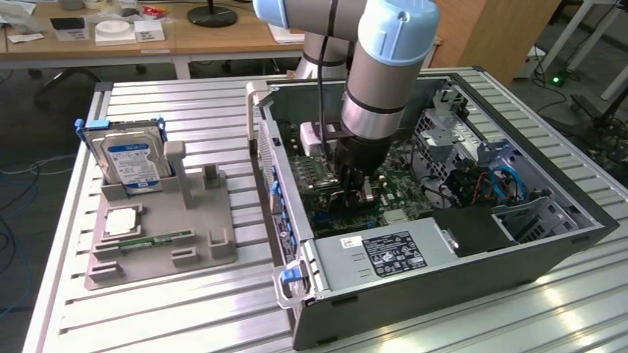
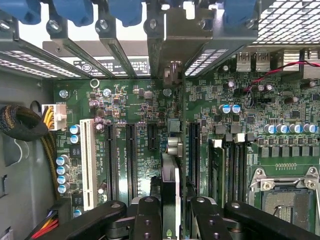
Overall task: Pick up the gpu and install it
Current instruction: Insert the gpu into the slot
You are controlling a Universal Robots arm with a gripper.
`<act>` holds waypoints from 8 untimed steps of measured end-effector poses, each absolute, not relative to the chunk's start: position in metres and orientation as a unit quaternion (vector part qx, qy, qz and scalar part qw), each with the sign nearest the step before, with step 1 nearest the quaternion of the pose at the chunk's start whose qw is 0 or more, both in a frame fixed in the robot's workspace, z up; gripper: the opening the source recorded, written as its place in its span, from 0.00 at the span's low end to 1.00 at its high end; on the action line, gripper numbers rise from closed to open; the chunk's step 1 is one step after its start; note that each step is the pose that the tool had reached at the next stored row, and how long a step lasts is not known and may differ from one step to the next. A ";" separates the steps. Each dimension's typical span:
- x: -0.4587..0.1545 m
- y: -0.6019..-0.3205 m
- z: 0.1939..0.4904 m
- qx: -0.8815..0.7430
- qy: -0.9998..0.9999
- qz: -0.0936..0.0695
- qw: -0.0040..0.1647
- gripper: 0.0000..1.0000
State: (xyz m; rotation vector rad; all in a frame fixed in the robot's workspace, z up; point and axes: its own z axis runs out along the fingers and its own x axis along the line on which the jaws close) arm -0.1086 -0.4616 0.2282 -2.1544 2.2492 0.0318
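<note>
Dark, edge-on gpu (image 2: 170,200) is being gripped by the pincer (image 2: 171,212), hanging lengthwise just above the green motherboard's (image 2: 150,105) black slots (image 2: 192,155).

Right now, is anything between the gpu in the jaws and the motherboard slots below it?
Nothing visible. The gripper holds the gpu edge-on above the motherboard; the black expansion slots beneath look bare. The yellow cable bundle sits off at the case wall, apart from them.
</note>
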 end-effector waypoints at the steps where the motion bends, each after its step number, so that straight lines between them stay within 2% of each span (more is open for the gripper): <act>1: -0.109 -0.462 0.228 -0.692 0.722 0.010 0.013 0.27; 8: -0.110 -0.462 0.228 -0.692 0.722 0.010 0.014 0.27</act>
